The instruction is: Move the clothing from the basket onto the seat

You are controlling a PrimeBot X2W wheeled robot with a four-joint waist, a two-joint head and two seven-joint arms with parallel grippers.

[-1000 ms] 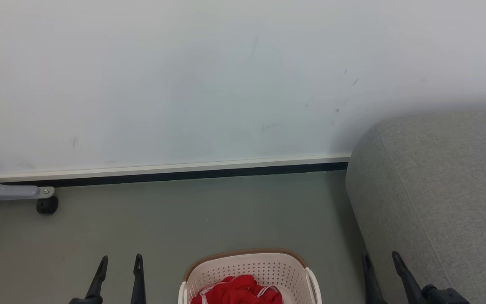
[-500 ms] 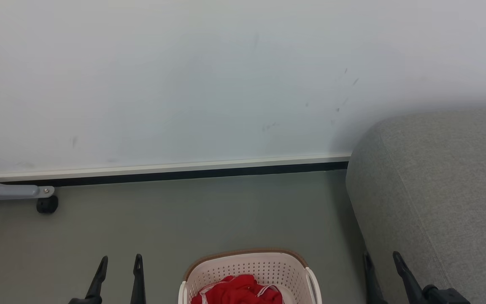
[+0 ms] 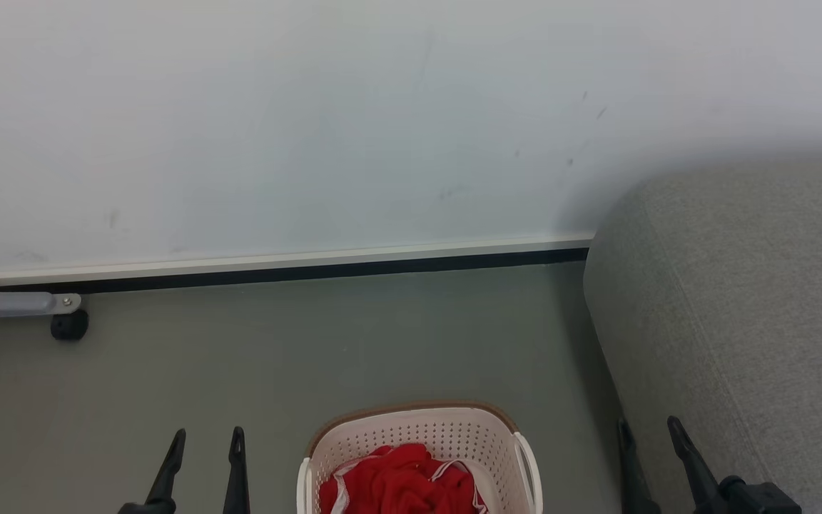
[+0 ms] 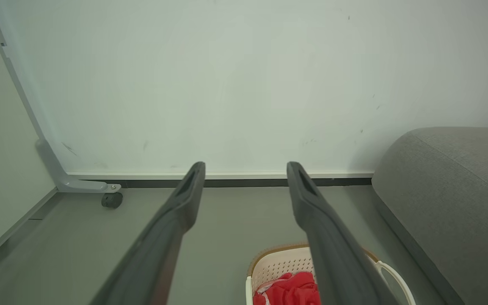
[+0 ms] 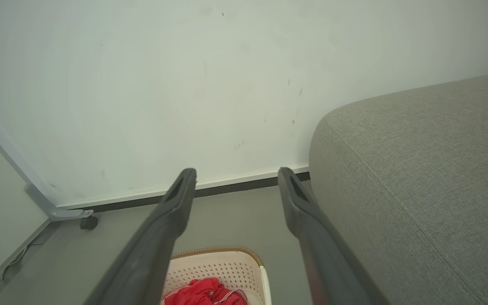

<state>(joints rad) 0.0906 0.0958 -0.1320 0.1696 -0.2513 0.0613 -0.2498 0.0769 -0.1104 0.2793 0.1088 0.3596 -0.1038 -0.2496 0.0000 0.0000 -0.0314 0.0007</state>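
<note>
The grey seat point(image 3: 739, 300) is seen just right of the right gripper point(image 3: 647, 422). The basket point(image 3: 418, 432) is set on the floor point(image 3: 311, 343) between the two grippers, right of the left gripper point(image 3: 208, 432). The red clothing point(image 3: 400, 482) is heaped inside it. Both grippers are held wide open, with nothing grasped.

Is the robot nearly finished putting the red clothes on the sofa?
Not yet. Done: nothing; the red clothes lie bunched in the basket, and none shows on the sofa. In hand: nothing; the left gripper and right gripper are open, one on each side of the basket. To do: grab the clothes and carry them to the sofa.
</note>
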